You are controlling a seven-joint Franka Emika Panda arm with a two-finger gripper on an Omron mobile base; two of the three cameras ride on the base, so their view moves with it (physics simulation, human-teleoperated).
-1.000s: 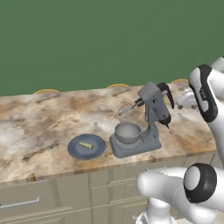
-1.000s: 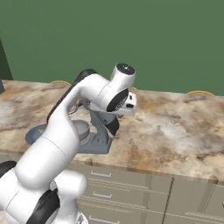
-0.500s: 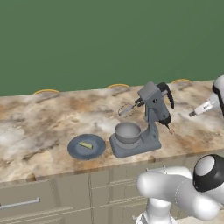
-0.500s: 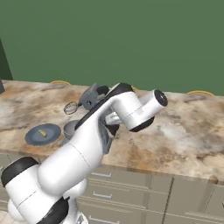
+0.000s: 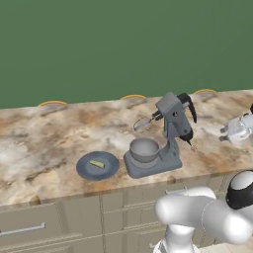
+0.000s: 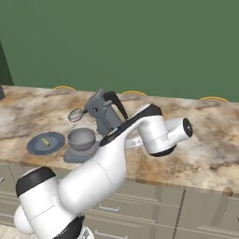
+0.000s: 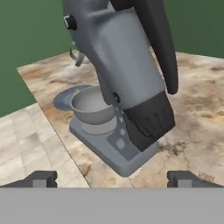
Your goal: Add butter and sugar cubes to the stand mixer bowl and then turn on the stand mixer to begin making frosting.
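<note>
Left base view: the stand mixer (image 5: pixel 165 138) stands right of centre on the marbled counter (image 5: pixel 44 133), its head tilted back so the wire whisk (image 5: pixel 143 123) hangs clear above and behind the stand mixer bowl (image 5: pixel 144 149). I read that tilt as deliberate, since it leaves the bowl's mouth open for loading. The bowl sits on the mixer's flat base, silvery grey, deep and rounded, and it looks empty. Just left of the base, in the lower left of centre, lies a flat blue-grey plate (image 5: pixel 97 165) bearing the butter (image 5: pixel 97 163), a small pale yellow stick lying at a slant near the plate's middle. I cannot make out any sugar cubes.

My gripper (image 5: pixel 223 132) shows at the right edge of this view, well apart from the plate and on the far side of the mixer from it. Hand view: the two finger tips (image 7: pixel 40 178) stand at the bottom corners, spread wide with nothing between them, and the camera looks at the mixer's neck from close by, with the bowl (image 7: pixel 92 105) left of centre. By my judgement neither ingredient has been loaded, and reaching the butter calls for swinging past the mixer.
</note>
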